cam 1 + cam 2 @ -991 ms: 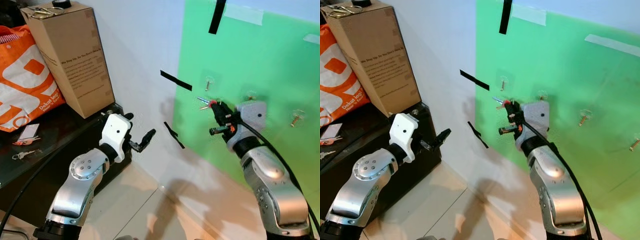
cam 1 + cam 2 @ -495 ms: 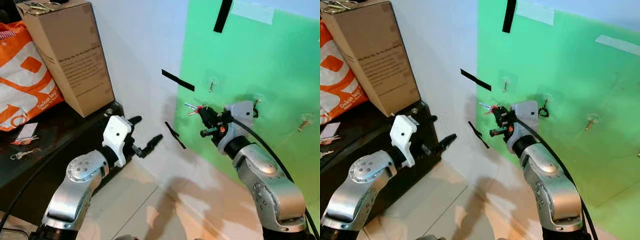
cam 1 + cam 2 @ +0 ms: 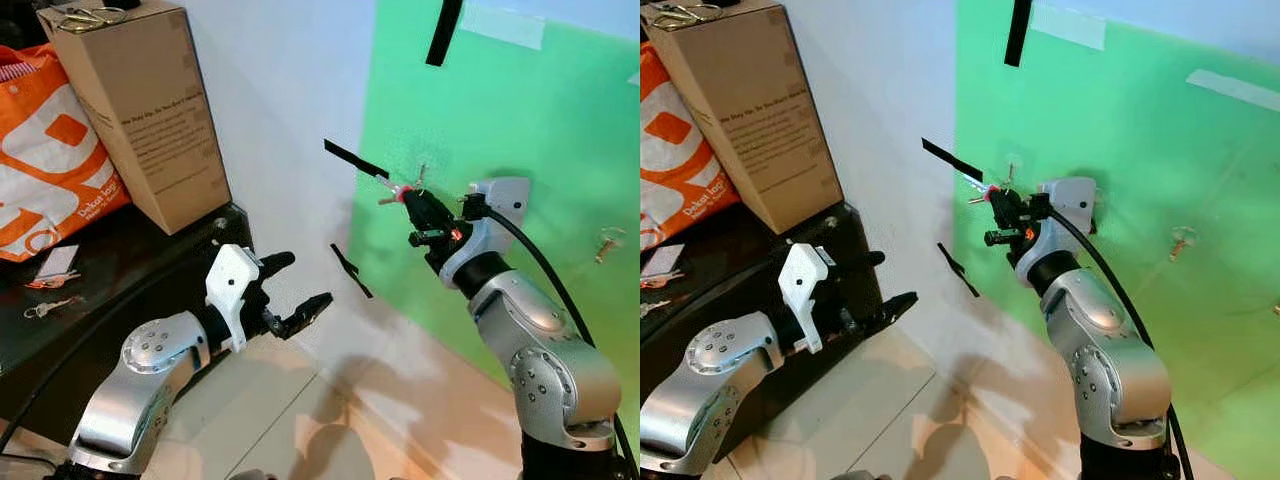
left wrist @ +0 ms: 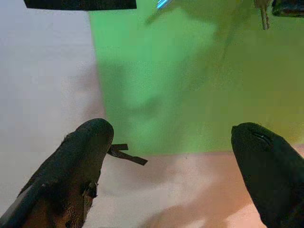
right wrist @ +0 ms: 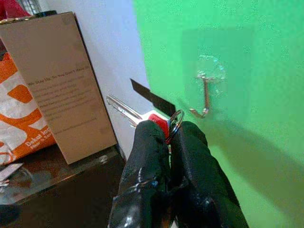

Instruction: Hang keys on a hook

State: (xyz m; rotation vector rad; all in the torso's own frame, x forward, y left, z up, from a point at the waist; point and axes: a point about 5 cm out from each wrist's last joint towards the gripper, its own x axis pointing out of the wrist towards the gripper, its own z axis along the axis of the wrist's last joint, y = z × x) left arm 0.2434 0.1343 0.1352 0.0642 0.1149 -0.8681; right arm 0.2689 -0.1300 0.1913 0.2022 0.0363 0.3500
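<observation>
My right gripper (image 3: 407,200) is shut on a red-headed key set (image 5: 156,120) with a silver blade and a small ring (image 5: 175,119). It holds the keys just left of and slightly below a clear-backed metal hook (image 5: 204,96) stuck on the green wall panel (image 3: 540,120); the same hook (image 3: 421,175) sits right above the fingertips in the left eye view. The ring is close to the hook's tip but apart from it. My left gripper (image 3: 302,293) is open and holds nothing, low in front of the white wall.
More hooks (image 3: 607,241) sit further right on the green panel. A cardboard box (image 3: 140,110) and an orange bag (image 3: 50,150) stand on a dark cabinet (image 3: 110,270) at the left, with loose keys (image 3: 45,308) lying on it. Black tape strips (image 3: 352,160) mark the wall.
My right gripper has risen with the keys from below and left of the hook to right beside it. My left gripper has moved a little at about the same height and kept its fingers open.
</observation>
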